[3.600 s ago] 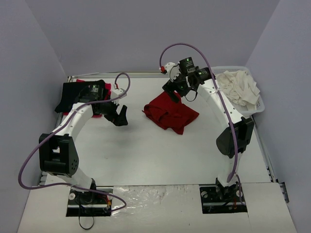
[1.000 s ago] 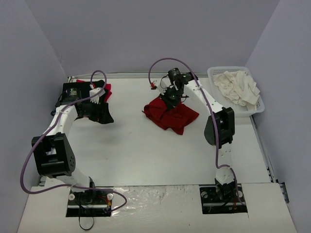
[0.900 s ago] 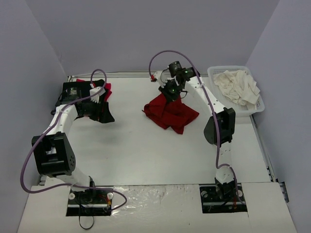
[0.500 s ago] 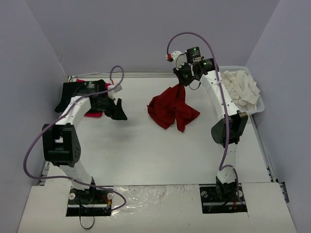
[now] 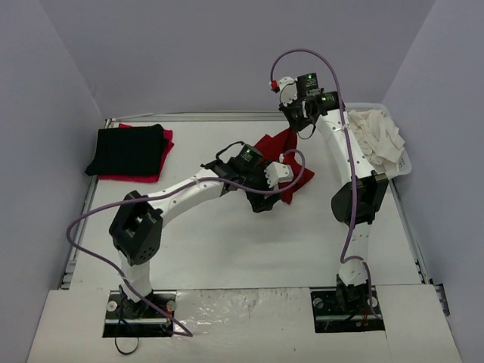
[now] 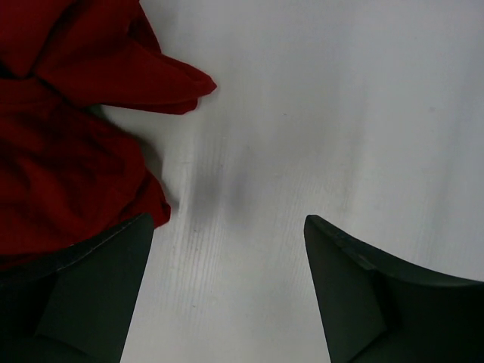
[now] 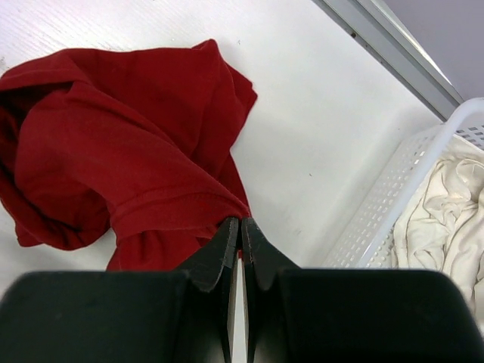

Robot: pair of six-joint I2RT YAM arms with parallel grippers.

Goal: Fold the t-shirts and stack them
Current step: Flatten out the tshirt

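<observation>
At the table's [image 5: 227,249] far left corner a black t-shirt [image 5: 125,147] lies folded flat on a bright red t-shirt [image 5: 166,139], whose edge shows along the right and near sides.

Toward the middle, the left gripper [image 6: 227,223] hangs low over bare tabletop with its fingers spread and nothing between them. One finger is just beside the near hem of the dark red t-shirt [image 7: 113,144].

That shirt sits right of centre toward the far edge, bunched in loose folds. One part is drawn up to the right gripper [image 7: 240,223], whose fingers are pressed together on a fold of the cloth.

The fabric looks light, limp and easily creased. It will likely sag and double over wherever it goes unsupported, so a single pinch only drags it into a heap. A second hold on a hem or shoulder seam, well apart from the first, would probably let the two arms pull it taut and lay it flat. It is not fragile, but thin cloth may slip from a shallow grip.

At the far right corner the white lattice basket [image 5: 402,171] holds crumpled cream-white t-shirts [image 5: 374,136].
</observation>
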